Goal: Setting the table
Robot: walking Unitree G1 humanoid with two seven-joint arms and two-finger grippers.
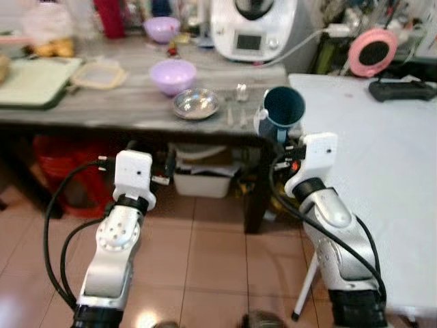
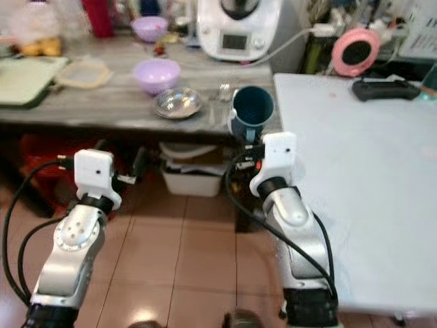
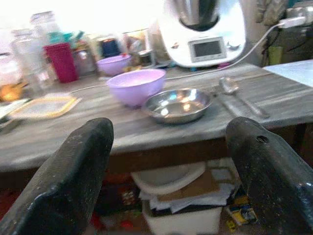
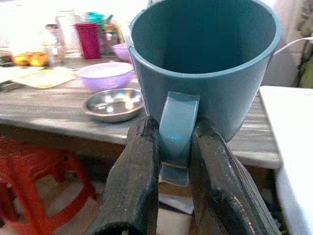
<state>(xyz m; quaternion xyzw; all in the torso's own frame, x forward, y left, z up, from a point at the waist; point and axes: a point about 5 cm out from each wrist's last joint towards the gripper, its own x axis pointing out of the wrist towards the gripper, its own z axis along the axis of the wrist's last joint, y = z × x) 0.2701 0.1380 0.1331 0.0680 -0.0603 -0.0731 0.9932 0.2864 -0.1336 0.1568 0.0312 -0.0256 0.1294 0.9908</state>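
My right gripper (image 4: 173, 147) is shut on the handle of a teal mug (image 1: 283, 109), held upright in the air just in front of the grey wooden table (image 1: 102, 106) and beside the corner of the white table (image 1: 382, 191). My left gripper (image 3: 168, 161) is open and holds nothing, raised in front of the grey table's edge. On that table lie a steel bowl (image 1: 195, 103), a lilac bowl (image 1: 173, 75), and a spoon and other cutlery (image 1: 237, 102) near the right end.
A white kitchen machine (image 1: 252, 27), a second lilac bowl (image 1: 162, 28), a red cup (image 1: 109, 17), a lidded tub (image 1: 99, 73) and a green board (image 1: 34, 80) crowd the grey table. A black object (image 1: 403, 89) lies on the white table. Bins (image 1: 201, 181) stand underneath.
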